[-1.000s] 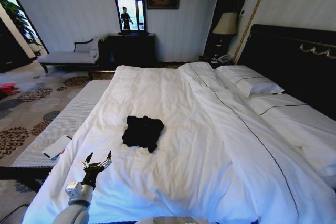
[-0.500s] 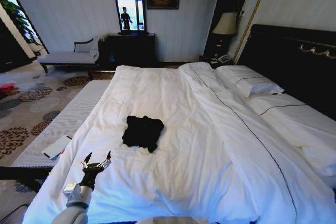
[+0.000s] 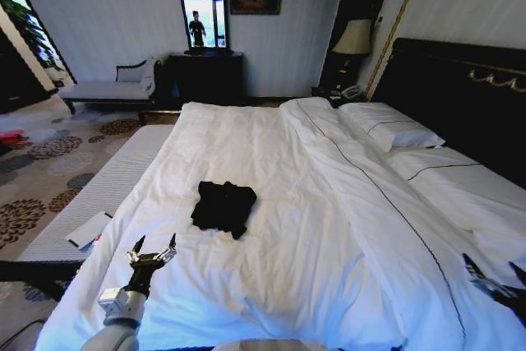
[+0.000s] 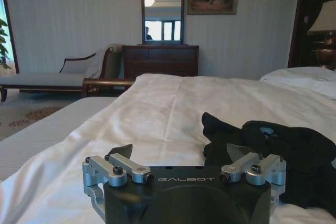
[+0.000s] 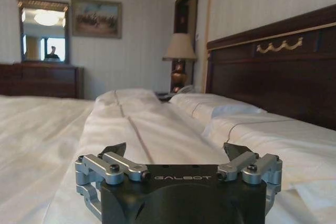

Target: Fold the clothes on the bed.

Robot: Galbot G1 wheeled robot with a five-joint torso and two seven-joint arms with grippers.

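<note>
The clothes [image 3: 223,207], a black T-shirt, lie bunched in a small heap on the white duvet of the bed [image 3: 329,228], left of its middle. In the left wrist view the clothes [image 4: 283,156] sit just beyond the fingers. My left gripper [image 3: 154,247] hovers open over the near-left part of the duvet, short of the shirt and holding nothing. The left gripper [image 4: 181,153] shows its two fingers spread wide. My right gripper [image 3: 493,273] is open low at the right edge, above the duvet near the pillows. The right gripper [image 5: 176,150] is empty too.
White pillows [image 3: 393,127] lie against the dark headboard [image 3: 460,92]. A pale bench [image 3: 94,191] with a flat white item [image 3: 89,230] runs along the bed's left side. A chaise [image 3: 111,88], dark dresser with mirror [image 3: 205,71] and a bedside lamp [image 3: 353,39] stand by the far wall.
The right gripper has come into view at the lower right edge. The left gripper has barely shifted, and the shirt lies as before.
</note>
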